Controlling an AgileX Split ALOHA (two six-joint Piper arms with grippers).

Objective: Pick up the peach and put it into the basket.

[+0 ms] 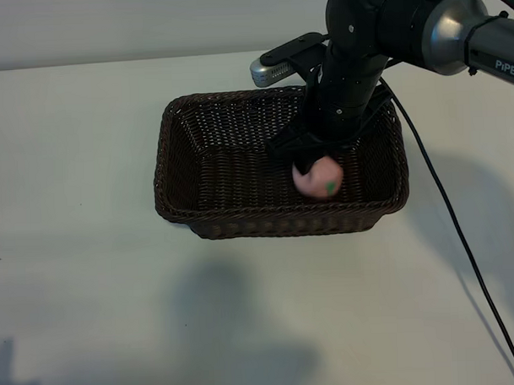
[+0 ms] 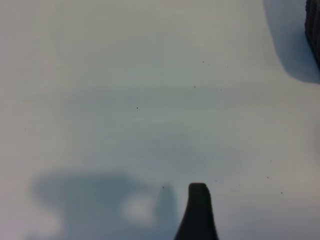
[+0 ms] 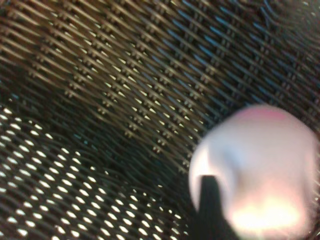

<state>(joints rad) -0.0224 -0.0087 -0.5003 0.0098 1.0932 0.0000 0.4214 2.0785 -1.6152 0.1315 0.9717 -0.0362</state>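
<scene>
1. Nearest the exterior camera: bare white table [image 1: 92, 316], carrying only shadows. The left arm does not appear in this view. Its own wrist view shows 1 dark fingertip over bare table with a sliver of wicker at the edge, so the left gripper [image 2: 198, 210] is parked apart from the work; jaw gap cannot be told from 1 fingertip.
2. Middle: the basket [image 1: 241, 223], dark woven wicker with a braided rim, sits on the table.
3. The peach [image 1: 318, 177] is inside the basket, toward its right end, green leaf mark facing the camera. Whether it rests on the floor is unclear.
4. The right gripper [image 1: 317, 161] points steeply down into the basket, directly above the peach. Its wrist view shows 1 dark finger [image 3: 210, 205] against the fruit; whether the fingers are spread or pinching cannot be told.
5. Judgement: the step is the release. Done well, the fingers part fully, then lift straight up, clear of rim and fruit.
6. Farthest: readable lettering "PiPER" [image 1: 506, 65] on the arm.
</scene>
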